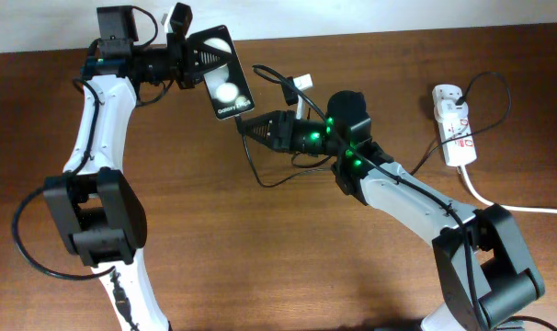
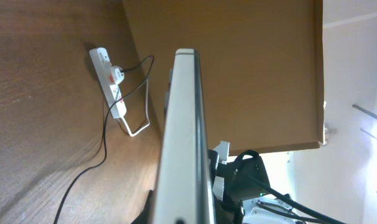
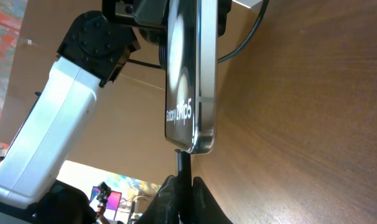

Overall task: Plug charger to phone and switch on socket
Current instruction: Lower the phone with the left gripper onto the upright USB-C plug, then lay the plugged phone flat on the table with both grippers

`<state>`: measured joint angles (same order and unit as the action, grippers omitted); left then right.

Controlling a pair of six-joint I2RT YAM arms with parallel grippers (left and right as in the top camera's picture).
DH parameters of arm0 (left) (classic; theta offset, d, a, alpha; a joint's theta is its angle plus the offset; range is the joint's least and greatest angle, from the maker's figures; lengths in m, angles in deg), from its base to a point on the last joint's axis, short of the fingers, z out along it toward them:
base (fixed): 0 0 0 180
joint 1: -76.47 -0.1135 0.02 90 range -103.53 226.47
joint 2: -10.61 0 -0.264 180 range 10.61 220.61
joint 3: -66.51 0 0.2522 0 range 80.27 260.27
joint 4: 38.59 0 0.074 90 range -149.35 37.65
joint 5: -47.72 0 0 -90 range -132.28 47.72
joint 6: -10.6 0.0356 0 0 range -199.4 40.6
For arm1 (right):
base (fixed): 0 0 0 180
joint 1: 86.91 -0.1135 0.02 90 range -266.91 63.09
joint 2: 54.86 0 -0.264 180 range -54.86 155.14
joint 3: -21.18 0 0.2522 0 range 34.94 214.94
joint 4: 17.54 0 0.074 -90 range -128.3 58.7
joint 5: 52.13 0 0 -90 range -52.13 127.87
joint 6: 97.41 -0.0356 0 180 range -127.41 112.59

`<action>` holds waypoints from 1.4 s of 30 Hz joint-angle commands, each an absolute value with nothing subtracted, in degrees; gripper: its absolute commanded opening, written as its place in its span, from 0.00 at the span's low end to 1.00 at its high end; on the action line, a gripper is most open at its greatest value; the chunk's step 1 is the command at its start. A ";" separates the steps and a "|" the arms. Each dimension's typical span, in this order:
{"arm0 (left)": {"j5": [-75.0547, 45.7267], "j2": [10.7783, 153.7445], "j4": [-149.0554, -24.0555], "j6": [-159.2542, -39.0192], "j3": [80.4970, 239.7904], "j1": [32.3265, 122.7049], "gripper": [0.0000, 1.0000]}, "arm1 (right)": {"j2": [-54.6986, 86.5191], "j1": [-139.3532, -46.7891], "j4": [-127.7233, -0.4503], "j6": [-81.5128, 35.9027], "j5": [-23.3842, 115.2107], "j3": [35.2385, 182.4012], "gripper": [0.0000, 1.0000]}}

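Note:
My left gripper is shut on the phone, a black glossy slab with round white spots, held tilted above the table; it shows edge-on in the left wrist view and with its lettered face in the right wrist view. My right gripper is shut on the charger connector, whose tip touches the phone's lower edge. The thin black charger cable loops back to a white plug adapter in the socket, a white power strip at the right, also seen in the left wrist view.
The strip's thick white cord runs off the right edge. A small white camera is mounted on the right gripper. Brown boards stand at the left and right sides of the table.

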<state>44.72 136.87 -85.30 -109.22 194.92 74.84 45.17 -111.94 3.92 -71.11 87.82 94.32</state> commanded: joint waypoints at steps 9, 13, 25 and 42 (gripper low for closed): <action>46.99 137.16 -85.39 -107.10 195.66 74.79 0.00 | 45.28 -109.39 4.07 -69.14 93.05 95.00 0.36; 44.15 137.16 -85.82 -103.34 195.53 74.88 0.00 | 45.28 -107.79 4.03 -67.68 96.20 94.97 0.54; 14.49 137.26 -108.18 -84.20 189.48 75.93 0.00 | 45.28 -103.27 -17.50 -55.52 93.99 94.95 0.70; 4.85 144.08 -105.84 -82.12 183.05 78.14 0.00 | 39.37 -103.40 -38.72 -42.26 73.99 95.06 0.70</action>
<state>4.35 139.89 -106.52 -83.41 183.53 77.99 44.29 -103.25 -35.01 -47.70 81.68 94.65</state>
